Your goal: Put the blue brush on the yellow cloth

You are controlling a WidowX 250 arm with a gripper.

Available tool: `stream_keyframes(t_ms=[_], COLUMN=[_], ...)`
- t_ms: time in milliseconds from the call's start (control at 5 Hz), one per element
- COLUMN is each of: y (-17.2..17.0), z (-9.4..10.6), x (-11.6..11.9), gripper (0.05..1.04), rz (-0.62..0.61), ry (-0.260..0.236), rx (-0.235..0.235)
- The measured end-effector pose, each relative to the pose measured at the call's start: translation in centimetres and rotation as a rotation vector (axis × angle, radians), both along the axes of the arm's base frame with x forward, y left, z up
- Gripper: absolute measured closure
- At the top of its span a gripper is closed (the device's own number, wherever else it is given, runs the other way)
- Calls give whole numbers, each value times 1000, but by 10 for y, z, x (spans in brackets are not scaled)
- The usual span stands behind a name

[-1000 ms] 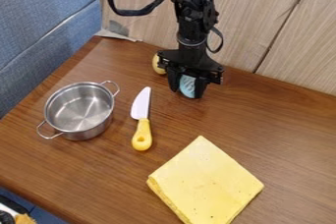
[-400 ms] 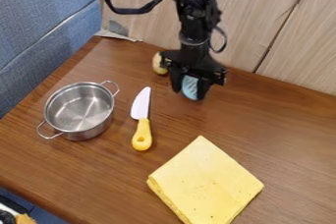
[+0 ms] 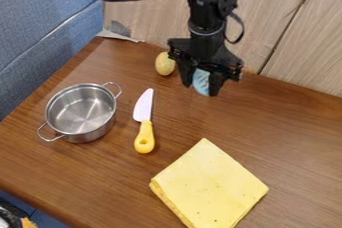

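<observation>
Black fingers (image 3: 214,85) clamped on the blue brush (image 3: 202,80) near the tabletop's (image 3: 280,122) back edge, a yellow oval object (image 3: 165,64) just beside them, then a yellow-handled knife (image 3: 144,137), a two-handled metal pot (image 3: 81,134) near the left edge, the folded yellow cloth (image 3: 208,184) well apart from the brush, toward the front.

The blue brush (image 3: 201,80) is held roughly upright in the gripper (image 3: 201,90); the folded yellow cloth (image 3: 210,184) lies flat on the surface (image 3: 280,132).
</observation>
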State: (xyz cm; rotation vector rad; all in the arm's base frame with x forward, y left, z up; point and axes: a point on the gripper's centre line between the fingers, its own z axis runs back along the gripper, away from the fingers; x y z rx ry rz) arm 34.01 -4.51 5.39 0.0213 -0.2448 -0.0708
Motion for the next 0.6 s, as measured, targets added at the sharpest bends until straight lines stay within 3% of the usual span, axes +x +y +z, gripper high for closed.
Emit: stream_keyframes(t_ms=[400, 600], y=[-29, -45], z=[15, 5], x=[-63, -87], gripper=[471, 471], rz=[-133, -206], ry=[14, 63], rx=[-63, -76])
